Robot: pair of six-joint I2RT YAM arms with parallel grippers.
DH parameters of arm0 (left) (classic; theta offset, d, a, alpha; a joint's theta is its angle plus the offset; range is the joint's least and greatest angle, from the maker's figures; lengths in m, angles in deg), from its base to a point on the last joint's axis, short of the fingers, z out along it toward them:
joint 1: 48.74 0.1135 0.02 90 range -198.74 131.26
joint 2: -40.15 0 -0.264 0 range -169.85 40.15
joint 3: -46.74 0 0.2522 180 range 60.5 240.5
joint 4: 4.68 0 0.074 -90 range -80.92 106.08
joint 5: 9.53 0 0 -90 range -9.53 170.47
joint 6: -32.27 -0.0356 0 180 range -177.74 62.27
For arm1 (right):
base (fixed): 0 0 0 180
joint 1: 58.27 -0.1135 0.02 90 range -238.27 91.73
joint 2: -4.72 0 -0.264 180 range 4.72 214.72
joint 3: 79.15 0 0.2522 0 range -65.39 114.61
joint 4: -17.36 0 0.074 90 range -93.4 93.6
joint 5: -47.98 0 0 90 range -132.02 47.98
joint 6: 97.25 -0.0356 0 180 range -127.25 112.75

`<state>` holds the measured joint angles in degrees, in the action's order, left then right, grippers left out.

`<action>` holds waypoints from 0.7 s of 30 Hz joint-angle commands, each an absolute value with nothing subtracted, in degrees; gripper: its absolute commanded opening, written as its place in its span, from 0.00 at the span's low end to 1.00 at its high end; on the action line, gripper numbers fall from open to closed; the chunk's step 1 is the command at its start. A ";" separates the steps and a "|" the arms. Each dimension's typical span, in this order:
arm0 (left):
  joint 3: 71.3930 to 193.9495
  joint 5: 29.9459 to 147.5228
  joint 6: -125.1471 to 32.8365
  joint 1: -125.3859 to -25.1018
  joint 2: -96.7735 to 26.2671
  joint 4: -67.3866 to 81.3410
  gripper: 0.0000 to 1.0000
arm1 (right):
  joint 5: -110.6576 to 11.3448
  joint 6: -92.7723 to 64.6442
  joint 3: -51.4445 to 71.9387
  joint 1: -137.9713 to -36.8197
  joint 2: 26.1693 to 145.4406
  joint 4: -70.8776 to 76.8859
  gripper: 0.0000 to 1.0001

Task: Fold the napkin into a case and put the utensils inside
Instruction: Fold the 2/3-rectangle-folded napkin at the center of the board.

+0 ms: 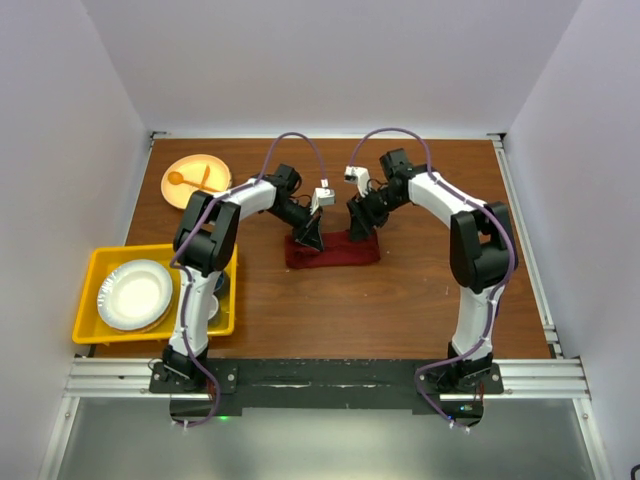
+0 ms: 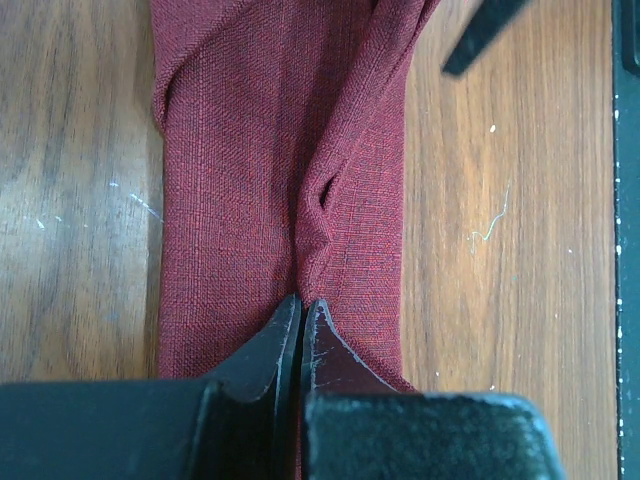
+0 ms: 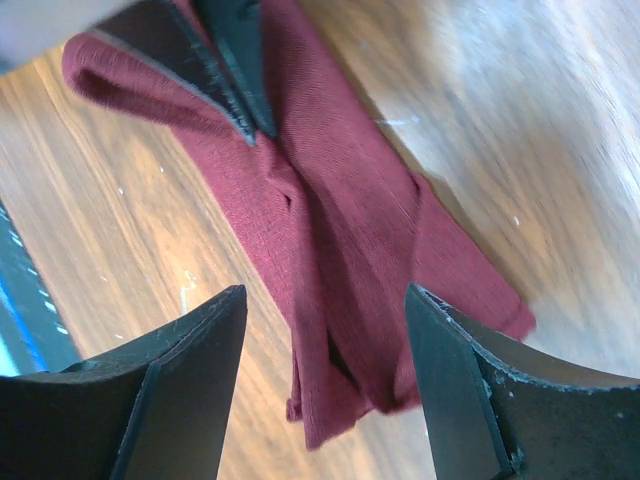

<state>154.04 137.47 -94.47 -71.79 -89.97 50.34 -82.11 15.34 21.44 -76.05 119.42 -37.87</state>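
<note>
**Left end effector pinches the folded napkin, right one stands apart above it**

Seen from above, the napkin (image 1: 340,252) lies at the middle of the wooden surface (image 1: 400,300), folded into a long narrow dark red strip that runs from 9 to 3 o'clock. Its two side flaps meet along a centre seam, and the cloth puckers there.

The left end effector (image 1: 309,238) is down on the strip's 9 o'clock half. In its own wrist view the fingers are pressed together on a small ridge of cloth at the seam. The right end effector (image 1: 360,228) is over the 3 o'clock half, with its fingers wide apart and nothing between them. From its wrist view the napkin shows in the gap below, and the fingers look clear of the cloth.

At 10 o'clock from the napkin sits an orange plate (image 1: 222,172) carrying an orange spoon (image 1: 180,180). At 8 o'clock a yellow bin (image 1: 90,300) holds white dishes (image 1: 133,293)
</note>
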 commanded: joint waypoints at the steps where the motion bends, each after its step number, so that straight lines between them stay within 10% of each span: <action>1: 154.98 134.08 -96.49 -70.72 -92.83 52.85 0.00 | -83.59 25.26 21.63 -77.16 116.96 -38.50 0.66; 16: 155.16 134.09 -95.88 -70.28 -93.27 52.68 0.00 | -85.26 28.61 16.88 -79.01 120.03 -38.51 0.59; 21: 154.90 134.17 -96.32 -70.28 -93.27 53.46 0.00 | -81.13 26.24 16.26 -78.92 121.88 -35.69 0.41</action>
